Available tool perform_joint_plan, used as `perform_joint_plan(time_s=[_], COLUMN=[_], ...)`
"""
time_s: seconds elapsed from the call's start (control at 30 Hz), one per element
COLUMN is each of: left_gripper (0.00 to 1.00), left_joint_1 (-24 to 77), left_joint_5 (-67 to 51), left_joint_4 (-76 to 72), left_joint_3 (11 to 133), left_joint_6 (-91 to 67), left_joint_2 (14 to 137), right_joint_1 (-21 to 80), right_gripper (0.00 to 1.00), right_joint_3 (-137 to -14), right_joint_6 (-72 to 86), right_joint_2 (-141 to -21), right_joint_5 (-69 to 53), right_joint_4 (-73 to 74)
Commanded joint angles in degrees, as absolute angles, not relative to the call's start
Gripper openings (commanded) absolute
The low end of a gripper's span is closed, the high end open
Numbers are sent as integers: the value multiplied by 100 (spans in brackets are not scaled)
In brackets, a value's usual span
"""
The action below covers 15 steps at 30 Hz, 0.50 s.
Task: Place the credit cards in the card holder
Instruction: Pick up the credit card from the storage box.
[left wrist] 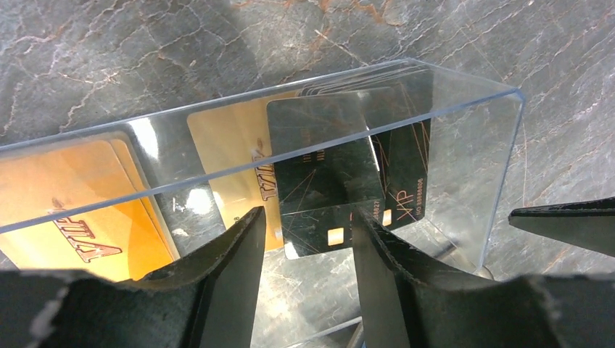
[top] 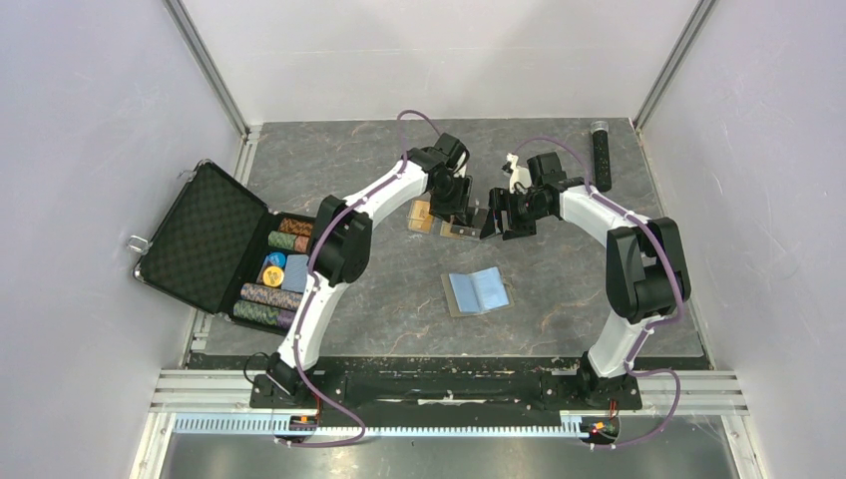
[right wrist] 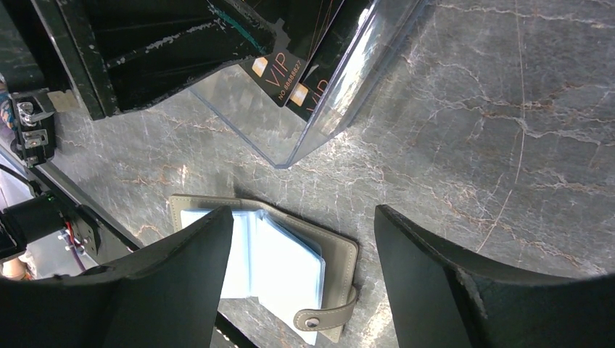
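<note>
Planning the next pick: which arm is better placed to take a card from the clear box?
Left. The left gripper hangs right at the clear box, jaws open, framing a black card inside. The right gripper, also open, sits beside the box and faces the card holder.

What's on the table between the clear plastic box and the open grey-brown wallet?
Nothing: only bare grey marbled tabletop separates the clear plastic box from the open taupe card holder. The right wrist view shows it clearly.
</note>
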<state>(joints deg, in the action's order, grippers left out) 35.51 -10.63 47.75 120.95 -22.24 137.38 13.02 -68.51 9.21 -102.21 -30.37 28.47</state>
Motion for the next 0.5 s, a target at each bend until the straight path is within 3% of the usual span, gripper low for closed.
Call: perform_joint_plan(time_s=[0.0, 0.27, 0.47], left_gripper=[54, 51, 50], left_joint_1=[3393, 3122, 3120], left_joint_5=[-1225, -2304, -2374], left_joint_4=[4301, 3740, 3602], left_joint_3=[11820, 11505, 11332], left_joint_6=[-2337, -2695, -2878], left_joint_2=[13177, 13375, 13494], right_joint_1=[1307, 1310, 1308], right_gripper=[74, 74, 74], right_joint_3=[-7069, -7181, -7214], right_joint_6=[774, 715, 697], right_joint_2=[-10213, -10256, -10250], right_joint_5=[-3097, -3055, -3041], right_joint_4=[2934, 3039, 3058])
